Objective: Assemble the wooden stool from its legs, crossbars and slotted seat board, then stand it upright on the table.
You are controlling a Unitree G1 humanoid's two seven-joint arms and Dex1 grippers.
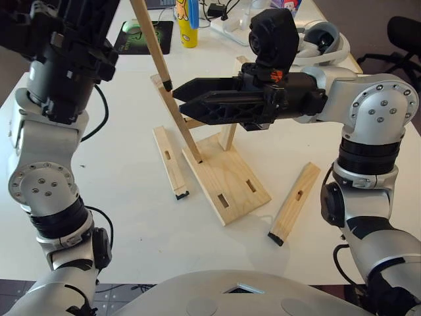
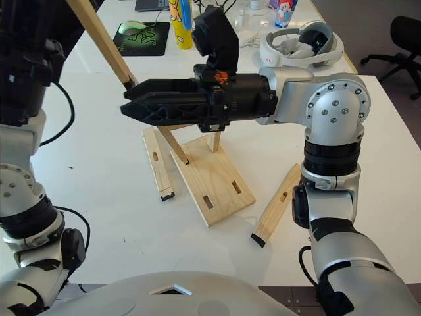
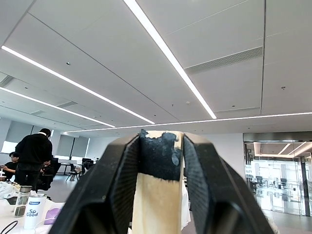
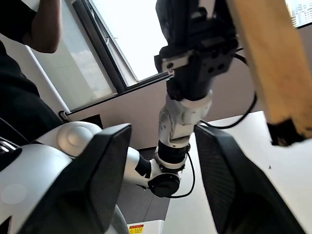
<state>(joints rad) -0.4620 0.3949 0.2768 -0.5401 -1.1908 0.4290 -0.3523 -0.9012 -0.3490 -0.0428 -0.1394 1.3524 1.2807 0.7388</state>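
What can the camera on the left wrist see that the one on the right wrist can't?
Left wrist view: the left tool clamped on a wooden crossbar, ceiling light strips behind. Right wrist view: the right tool open, the left arm and a window beyond. Shared: that same crossbar, its dark-tipped end near the right tool.

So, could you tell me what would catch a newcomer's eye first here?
The right gripper, jaws open, stretched level above the slotted seat board at mid-table. Close by its tips, the left gripper holds a wooden crossbar raised at a slant, black-capped end down.
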